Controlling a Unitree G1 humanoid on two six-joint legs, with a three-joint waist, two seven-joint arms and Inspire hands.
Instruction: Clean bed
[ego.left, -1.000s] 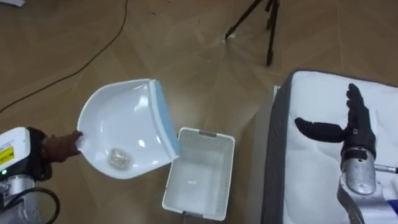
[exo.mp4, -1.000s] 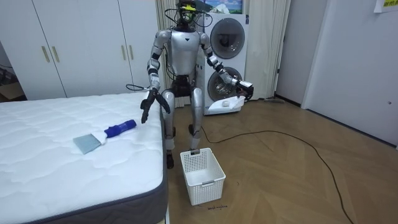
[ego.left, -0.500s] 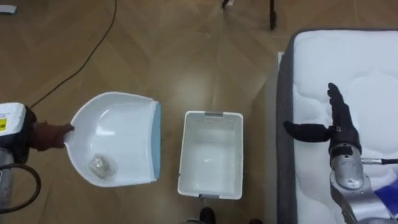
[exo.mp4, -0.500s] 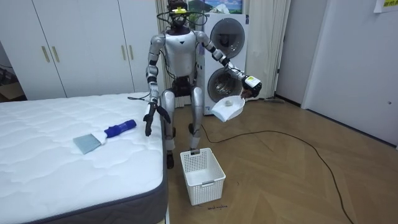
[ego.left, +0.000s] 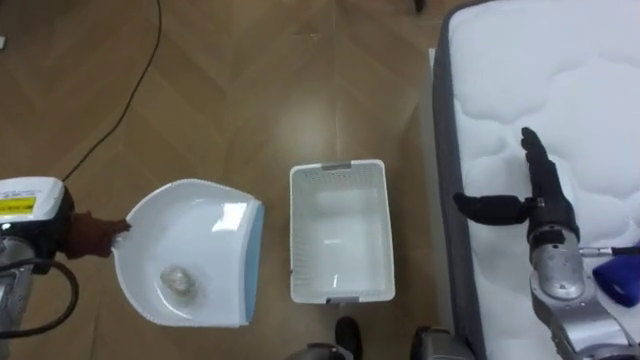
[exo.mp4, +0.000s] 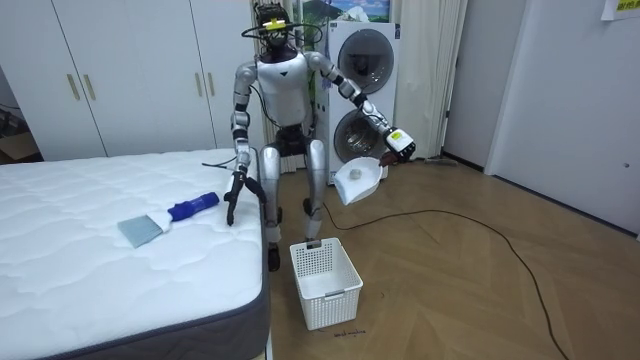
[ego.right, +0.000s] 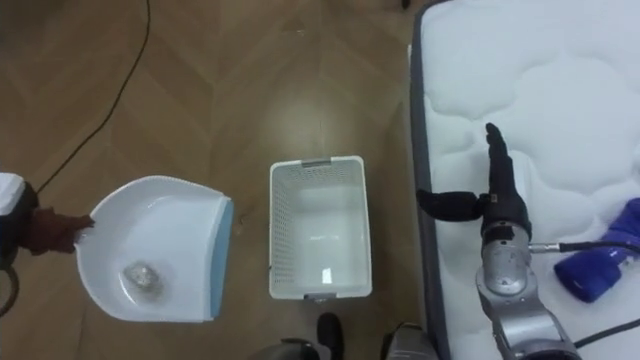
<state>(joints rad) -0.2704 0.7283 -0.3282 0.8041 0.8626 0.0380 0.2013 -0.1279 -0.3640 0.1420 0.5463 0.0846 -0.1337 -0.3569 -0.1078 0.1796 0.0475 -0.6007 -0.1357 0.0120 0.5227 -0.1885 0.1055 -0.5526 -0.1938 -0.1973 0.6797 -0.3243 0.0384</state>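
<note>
A white basket (ego.left: 297, 235) stands on the wooden floor right before the robot's feet. To its left, the left hand (ego.left: 88, 236) is clasped round the handle of a white dustpan (ego.left: 205, 235), which carries a small crumpled scrap (ego.left: 177, 281). The right hand (ego.left: 543, 208) hangs with straight, released fingers over the edge of the bed (ego.left: 560, 90). Farther on the mattress lies a blue brush (exo.mp4: 190, 208).

The robot stands upright. Its left arm reaches out to the side and a little forward, elbow bent. The left hand (ego.left: 88, 236) is curled tightly around the handle of a dustpan (ego.left: 195, 218). Its right arm hangs almost straight down, slightly away from the hip. The right hand (ego.left: 541, 200) has its fingers straight and close together, with the thumb held out sideways toward the robot's left.
</note>
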